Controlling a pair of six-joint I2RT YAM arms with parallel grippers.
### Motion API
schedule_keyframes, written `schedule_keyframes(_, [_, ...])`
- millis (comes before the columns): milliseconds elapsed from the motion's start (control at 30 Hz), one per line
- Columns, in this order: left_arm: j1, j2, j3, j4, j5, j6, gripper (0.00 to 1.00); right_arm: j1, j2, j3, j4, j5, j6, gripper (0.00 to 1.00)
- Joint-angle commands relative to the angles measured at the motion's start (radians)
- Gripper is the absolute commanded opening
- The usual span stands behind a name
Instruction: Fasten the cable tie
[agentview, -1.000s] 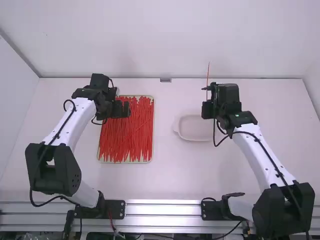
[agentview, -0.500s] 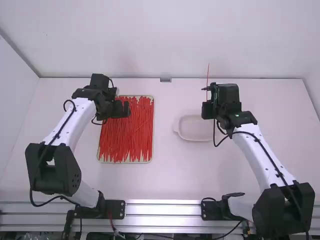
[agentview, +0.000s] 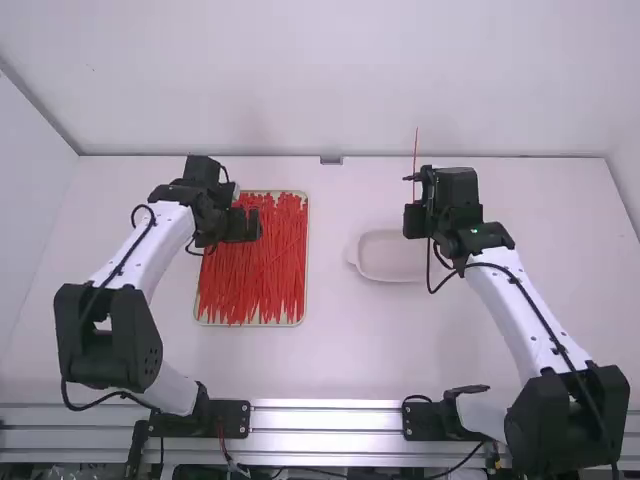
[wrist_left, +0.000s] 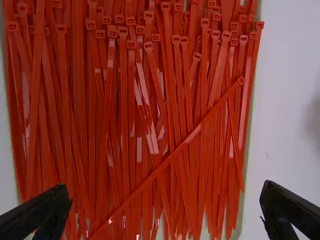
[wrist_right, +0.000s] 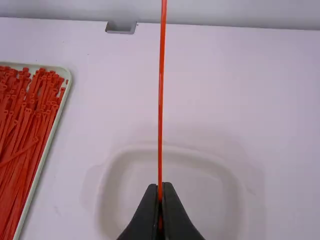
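A heap of red cable ties (agentview: 255, 262) (wrist_left: 135, 115) lies in a pale tray (agentview: 303, 300) left of the middle. My left gripper (agentview: 240, 224) (wrist_left: 162, 215) hovers over the far part of the heap, open, with nothing between its fingers. My right gripper (agentview: 415, 190) (wrist_right: 160, 200) is held above a white dish (agentview: 390, 255) (wrist_right: 165, 195) and is shut on one red cable tie (agentview: 416, 150) (wrist_right: 161, 100), which sticks straight up from the fingers.
A small grey bracket (agentview: 331, 159) (wrist_right: 121, 27) sits at the table's far edge by the back wall. Bare white table lies between the tray and the dish and along the front.
My left gripper has drifted slightly right and toward the front over the tie heap. The right arm and its tie have not moved.
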Motion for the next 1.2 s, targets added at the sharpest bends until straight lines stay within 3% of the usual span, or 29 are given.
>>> schedule_keyframes(0, [-0.003,-0.021,-0.003,-0.003,-0.003,0.001,0.99,0.000,-0.012,-0.006,-0.001,0.005,0.002,0.00])
schedule_keyframes(433, [-0.003,-0.021,-0.003,-0.005,-0.003,0.000,0.99,0.000,-0.010,-0.052,0.063,0.005,-0.005,0.00])
schedule_keyframes(1167, [-0.003,-0.021,-0.003,-0.005,-0.003,-0.003,0.99,0.001,-0.010,-0.306,0.438,0.005,-0.005,0.00])
